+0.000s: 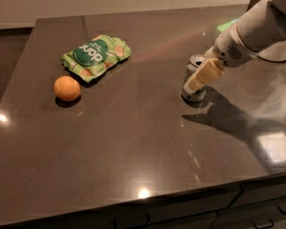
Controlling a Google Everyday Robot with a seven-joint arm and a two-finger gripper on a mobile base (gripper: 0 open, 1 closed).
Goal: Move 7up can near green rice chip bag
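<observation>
The 7up can (193,94) stands upright on the dark table, right of the middle. My gripper (201,74) reaches in from the upper right and sits at the can, its cream tip covering the can's middle. The can's silver top and base show above and below it. The green rice chip bag (96,56) lies flat at the back left, far from the can.
An orange ball-like fruit (66,88) sits in front of the bag at the left. The dark tabletop (133,142) has its front edge near the bottom of the view, with drawers below. My arm's shadow falls to the right of the can.
</observation>
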